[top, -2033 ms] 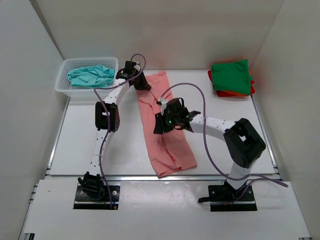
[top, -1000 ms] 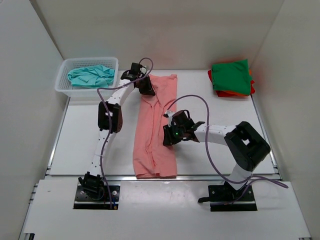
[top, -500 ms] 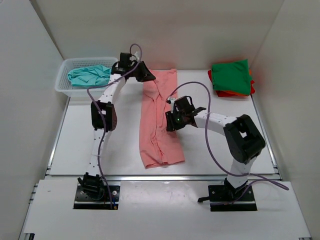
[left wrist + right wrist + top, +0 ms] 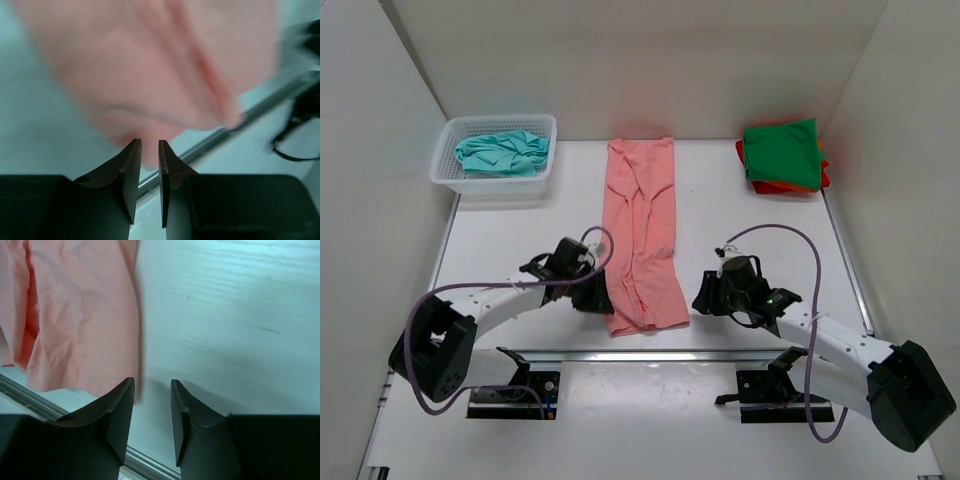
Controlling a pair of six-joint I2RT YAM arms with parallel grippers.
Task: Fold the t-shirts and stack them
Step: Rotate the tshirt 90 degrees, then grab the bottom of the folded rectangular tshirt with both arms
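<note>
The salmon pink t-shirt lies flat as a long narrow strip down the middle of the table, with its near end by the front edge. My left gripper hovers low beside that end's left corner, open with a narrow gap and nothing in it. In the left wrist view the gripper faces the blurred pink t-shirt. My right gripper sits just right of the near end, open and empty. The right wrist view shows the gripper over bare table, with the pink t-shirt to its left.
A white mesh basket at the back left holds a crumpled teal t-shirt. A folded green t-shirt tops a stack at the back right, with orange and red edges under it. A metal rail runs along the table's front edge.
Both grippers let go of the pink t-shirt and swung back from the table's far and middle parts to its near end. The shirt settled flat and straight.
</note>
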